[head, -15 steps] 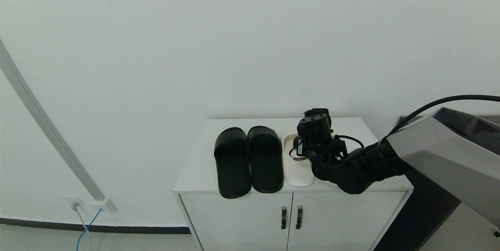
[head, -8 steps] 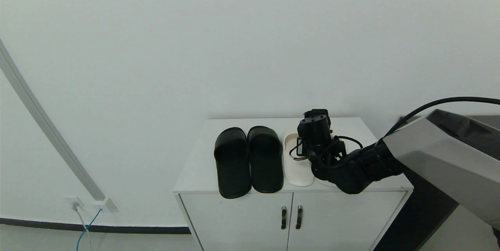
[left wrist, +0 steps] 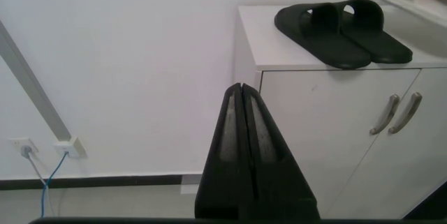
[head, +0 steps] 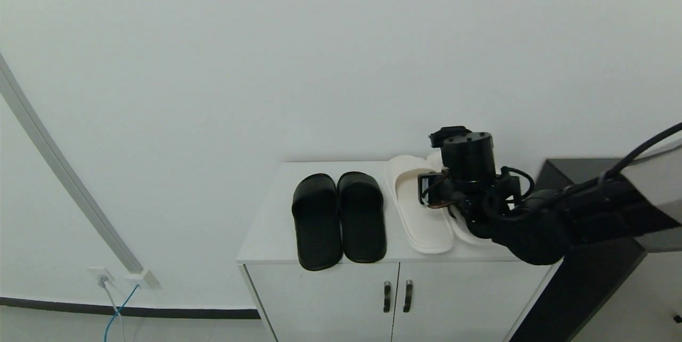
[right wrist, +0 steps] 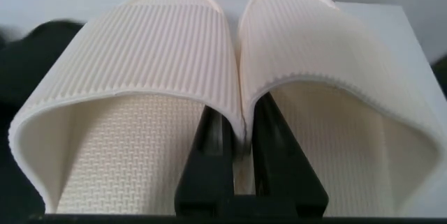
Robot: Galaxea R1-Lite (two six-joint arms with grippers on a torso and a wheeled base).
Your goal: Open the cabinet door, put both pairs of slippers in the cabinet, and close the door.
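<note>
A pair of black slippers (head: 339,219) lies side by side on the white cabinet's top (head: 269,225), also seen in the left wrist view (left wrist: 342,25). To their right, my right gripper (head: 443,196) is shut on the white slippers (head: 421,209), pinching their two inner strap edges together (right wrist: 237,137). The white pair (right wrist: 154,56) is tilted, toes raised toward the wall. Both cabinet doors (head: 330,299) are shut, their handles (head: 397,295) side by side. My left gripper (left wrist: 242,91) is shut on nothing, low in front of the cabinet's left side.
A wall socket with cables (head: 104,279) and a slanting conduit (head: 64,171) are at the lower left. A dark unit (head: 575,288) stands against the cabinet's right side. The wall rises directly behind the cabinet.
My right gripper has risen and moved right with the white slippers, which are now tilted up and shifted away from the black pair. The black slippers stay put.
</note>
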